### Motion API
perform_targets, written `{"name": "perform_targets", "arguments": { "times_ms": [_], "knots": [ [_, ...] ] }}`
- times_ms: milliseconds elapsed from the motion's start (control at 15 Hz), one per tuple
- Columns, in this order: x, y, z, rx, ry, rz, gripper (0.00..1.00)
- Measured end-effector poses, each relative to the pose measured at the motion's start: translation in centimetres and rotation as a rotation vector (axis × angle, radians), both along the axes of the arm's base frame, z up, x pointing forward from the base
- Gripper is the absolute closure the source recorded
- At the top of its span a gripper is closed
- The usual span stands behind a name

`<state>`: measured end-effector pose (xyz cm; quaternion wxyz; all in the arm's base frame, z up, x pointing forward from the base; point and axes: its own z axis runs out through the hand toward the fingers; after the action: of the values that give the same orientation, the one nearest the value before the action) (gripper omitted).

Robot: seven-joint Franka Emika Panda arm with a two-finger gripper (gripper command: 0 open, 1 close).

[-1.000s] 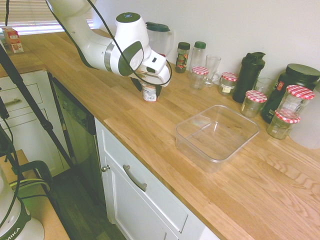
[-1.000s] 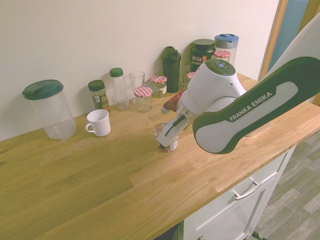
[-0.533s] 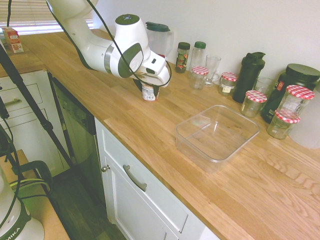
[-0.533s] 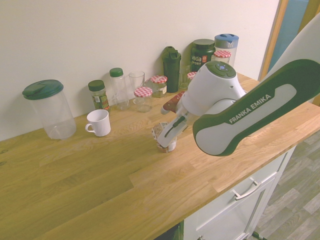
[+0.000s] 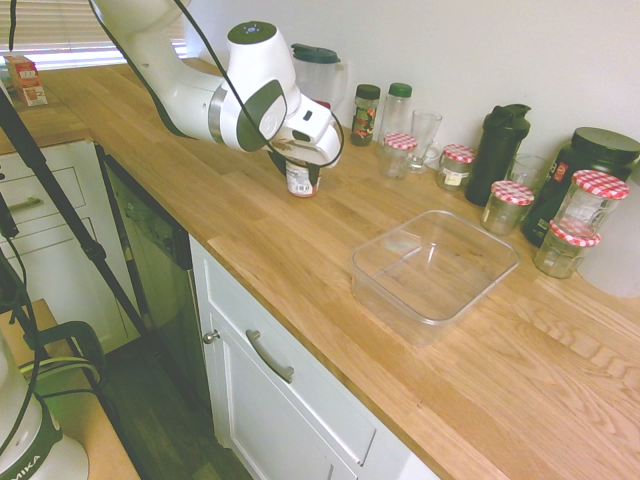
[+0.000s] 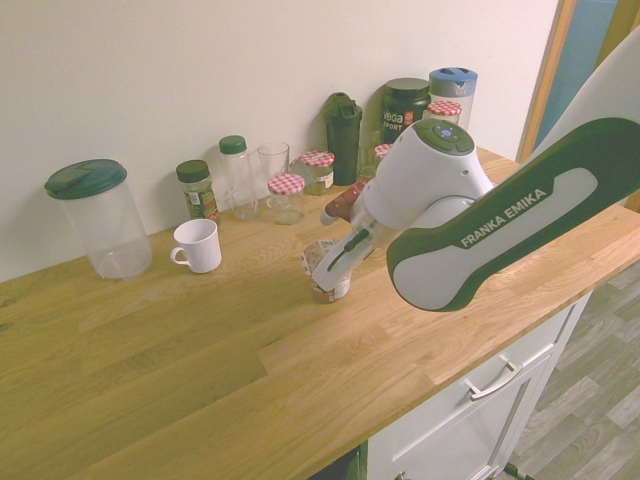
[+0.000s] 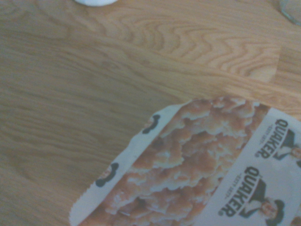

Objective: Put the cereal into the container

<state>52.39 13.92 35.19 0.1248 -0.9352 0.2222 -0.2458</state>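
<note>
1. Gripper closed on the cereal cup, its fingers at the sides near the top; the cup looks roughly upright.
2. The step in hand, I judge, is picking up: the cup is well apart from the clear container, with the putting-in still to do.
3. Next calls for a lift above the rim, a carry across the counter, then lowering and release (a wide tub, so aim should be forgiving).
4. Whether the cup's base touches the counter, I cannot tell. The arm hides the container in the second exterior view; the wrist view cuts off the cup's printed lid.
</note>
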Motion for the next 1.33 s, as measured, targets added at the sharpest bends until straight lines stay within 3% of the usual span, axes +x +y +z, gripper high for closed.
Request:
{"name": "perform_targets", "arguments": {
  "times_ms": [267, 600, 1333],
  "knots": [
    [-0.7, -2.0, 3.8, 0.019, -0.046, -0.05, 1.0],
    [-5.0, -6.8, 9.6, 0.042, -0.116, -0.117, 1.0],
    [-8.3, -23.9, 9.7, 0.109, -0.164, -0.338, 1.0]
  ]
}}
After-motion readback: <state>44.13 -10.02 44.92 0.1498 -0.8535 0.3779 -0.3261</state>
